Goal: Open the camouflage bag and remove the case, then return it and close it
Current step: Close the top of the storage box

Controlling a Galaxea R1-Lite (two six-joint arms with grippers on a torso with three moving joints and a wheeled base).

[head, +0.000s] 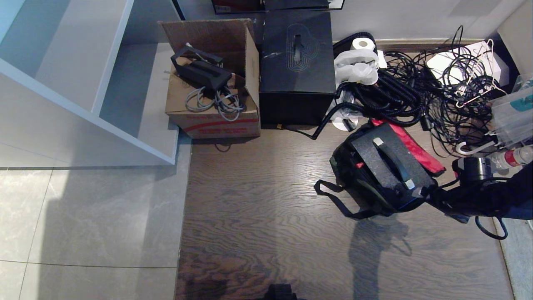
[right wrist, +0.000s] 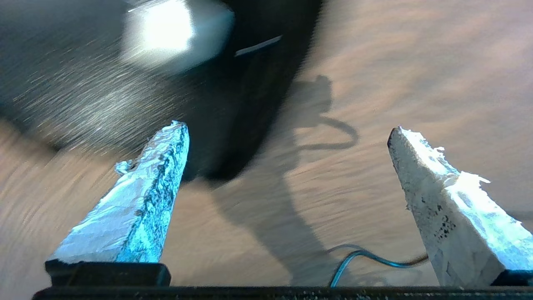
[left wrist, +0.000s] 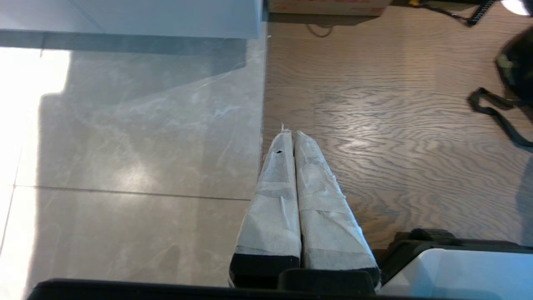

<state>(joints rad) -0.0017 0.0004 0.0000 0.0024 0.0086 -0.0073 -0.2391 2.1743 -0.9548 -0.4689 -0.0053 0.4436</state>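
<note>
1. The right arm (head: pixel 487 196) reaches in low from the right edge of the head view, its dark wrist just beside the near right corner of the camouflage bag (head: pixel 354 175).
2. The right gripper (right wrist: pixel 287 137) has its jaws spread wide with nothing between them; in its wrist view the wrapped fingers (right wrist: pixel 137 208) frame bare wooden floor (head: pixel 258 208), and a blurred dark speckled surface lies just past one fingertip.
3. The left gripper (left wrist: pixel 291 137) hangs parked over the seam between grey tile and wood, well apart from the bag, its taped jaws pressed together on nothing.
4. The camouflage bag sits open on the wooden floor, its red-lined lid (head: pixel 410 146) folded back toward the cable pile (head: pixel 416 91) and its black strap (head: pixel 333 200) trailing on the floor.
5. The case (head: pixel 374 160) rests in the bag's opening, speckled top and black handle (head: pixel 393 160) facing up.
6. A cardboard box (head: pixel 212 87) holds a black device and grey cords; a black cube box (head: pixel 296 66) stands just beside it.
</note>
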